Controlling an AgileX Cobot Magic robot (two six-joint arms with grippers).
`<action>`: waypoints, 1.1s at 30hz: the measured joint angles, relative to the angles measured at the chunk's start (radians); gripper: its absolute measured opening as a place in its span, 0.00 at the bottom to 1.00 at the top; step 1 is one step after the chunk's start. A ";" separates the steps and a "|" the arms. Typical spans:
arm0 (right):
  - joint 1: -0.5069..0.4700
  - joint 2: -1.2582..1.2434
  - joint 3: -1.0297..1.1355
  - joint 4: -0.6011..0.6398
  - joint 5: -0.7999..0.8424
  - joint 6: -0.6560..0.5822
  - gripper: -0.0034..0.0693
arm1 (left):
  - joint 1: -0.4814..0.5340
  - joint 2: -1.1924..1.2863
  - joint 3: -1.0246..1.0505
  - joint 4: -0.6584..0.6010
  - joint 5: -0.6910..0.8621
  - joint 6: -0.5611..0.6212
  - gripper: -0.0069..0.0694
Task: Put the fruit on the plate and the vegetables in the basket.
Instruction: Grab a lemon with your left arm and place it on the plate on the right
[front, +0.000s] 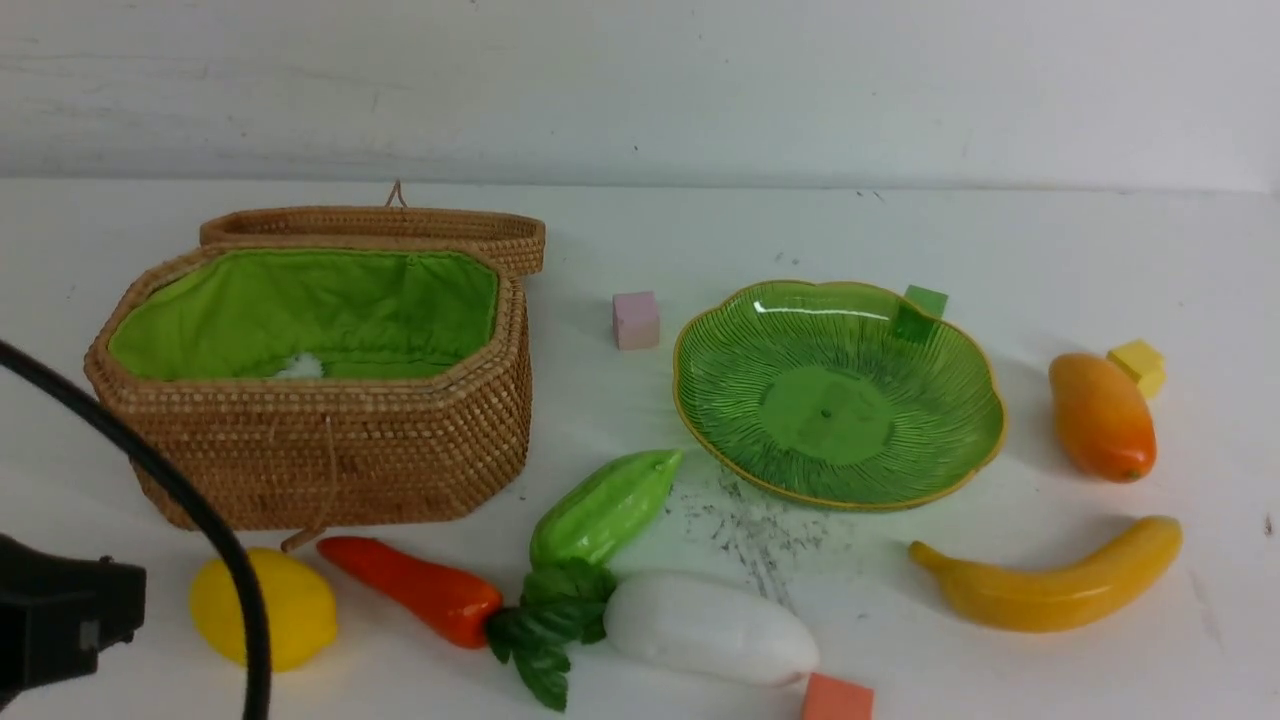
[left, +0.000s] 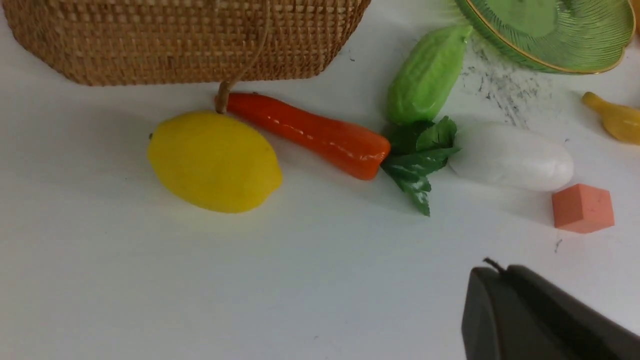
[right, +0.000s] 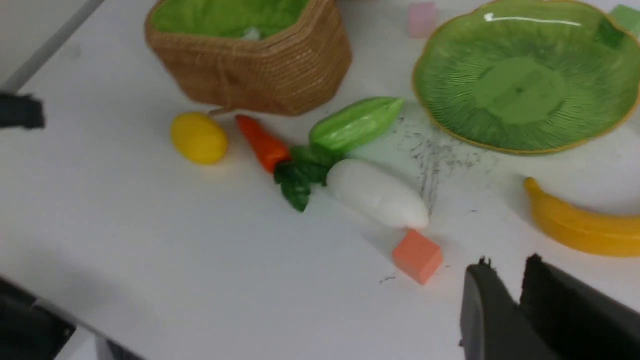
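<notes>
The open wicker basket (front: 330, 450) with green lining stands at the left. The green plate (front: 838, 395) lies bare at the centre right. The lemon (front: 290, 608), carrot (front: 415, 588), gourd (front: 605, 508) and leafy white radish (front: 705, 625) lie in front of the basket. The mango (front: 1100, 415) and banana (front: 1050, 585) lie to the right of the plate. My left gripper (left: 492, 270) is shut and empty, above bare table near the lemon (left: 215, 161). My right gripper (right: 507, 265) is slightly open, between the orange cube (right: 417, 256) and the banana (right: 580, 225).
Small cubes are scattered about: pink (front: 636, 320) beside the plate, green (front: 922, 305) behind it, yellow (front: 1138, 365) behind the mango, orange (front: 838, 698) by the radish. The basket lid (front: 380, 225) hangs open at the back. My left arm and its cable (front: 60, 610) fill the near left corner.
</notes>
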 joint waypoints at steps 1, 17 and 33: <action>0.008 0.006 0.000 -0.001 0.003 0.000 0.21 | 0.000 0.000 -0.002 0.001 0.003 0.000 0.07; 0.311 0.136 -0.169 -0.019 0.025 -0.052 0.22 | -0.026 0.195 -0.056 0.114 0.144 -0.195 0.08; 0.311 0.137 -0.137 -0.030 -0.009 -0.164 0.24 | -0.026 0.678 -0.056 0.296 -0.154 -0.465 0.94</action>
